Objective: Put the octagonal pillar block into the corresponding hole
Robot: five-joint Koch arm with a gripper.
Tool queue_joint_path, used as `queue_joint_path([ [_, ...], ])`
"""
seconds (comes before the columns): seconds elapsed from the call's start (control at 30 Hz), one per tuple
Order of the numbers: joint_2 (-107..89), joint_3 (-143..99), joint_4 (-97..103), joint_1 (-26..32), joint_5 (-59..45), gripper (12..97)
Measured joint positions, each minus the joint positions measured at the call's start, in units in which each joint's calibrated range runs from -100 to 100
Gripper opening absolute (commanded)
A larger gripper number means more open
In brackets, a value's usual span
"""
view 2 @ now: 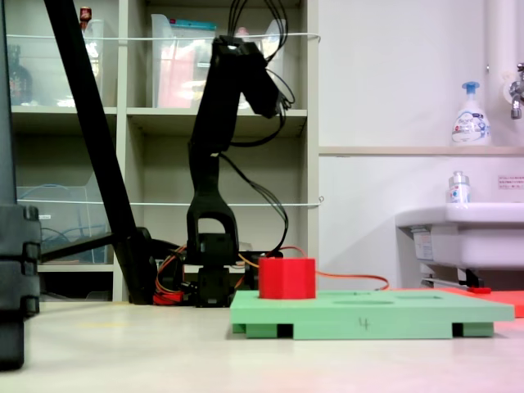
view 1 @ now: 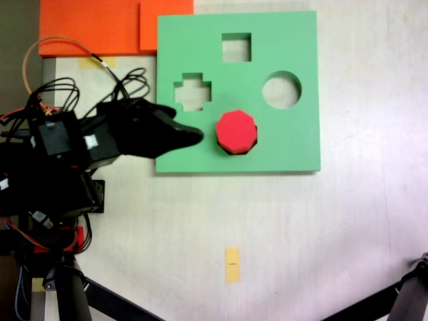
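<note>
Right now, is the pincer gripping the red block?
No, in a fixed view the pincer sits left of the red block, with bare green board between them.

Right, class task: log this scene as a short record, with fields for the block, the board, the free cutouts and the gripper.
block: red octagonal pillar block, upright in the corresponding hole, top standing proud of the board
board: flat green foam board on the table
free cutouts: square cutout, cross cutout, round cutout
gripper: gripper beside the block, holding nothing; open or shut cannot be told
</note>
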Motion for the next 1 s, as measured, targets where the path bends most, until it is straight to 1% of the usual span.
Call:
queue_joint_path([
  [0.1, -5.1, -7.5, 0.0, -0.2, -1.8, 65.2],
  [0.17, -12.4, -20.7, 2.5, -0.1, -2.9, 65.0],
  [0.2, -18.2, -30.0, 6.1, -0.4, -3.5, 63.4],
  [0.23, -24.9, -43.0, 13.4, -0.7, -4.2, 56.8],
  [0.27, -30.0, -56.9, 22.4, -0.8, -4.7, 54.0],
  [0.33, -31.7, -73.8, 39.3, -1.2, -5.3, 54.2],
  [0.43, -32.8, -75.2, 47.9, -2.0, -5.4, 54.2],
  [0.57, -32.7, -102.3, 60.0, -4.4, -5.6, 53.9],
  [0.6, -32.8, -108.3, 66.9, -5.0, -6.1, 53.2],
  [0.63, -32.8, -114.9, 76.5, -5.6, -7.4, 49.9],
  [0.67, -32.8, -122.0, 88.7, -6.1, -9.6, 48.9],
  [0.73, -32.7, -135.9, 110.7, -8.1, -15.3, 48.9],
  [0.77, -32.8, -139.4, 115.8, -8.6, -17.7, 49.1],
  [0.83, -32.7, -139.6, 118.5, -9.1, -20.4, 49.1],
  [0.93, -32.7, -139.6, 118.0, -9.8, -21.0, 49.9],
  [1.0, -32.7, -139.6, 112.1, -10.2, -21.0, 49.9],
])
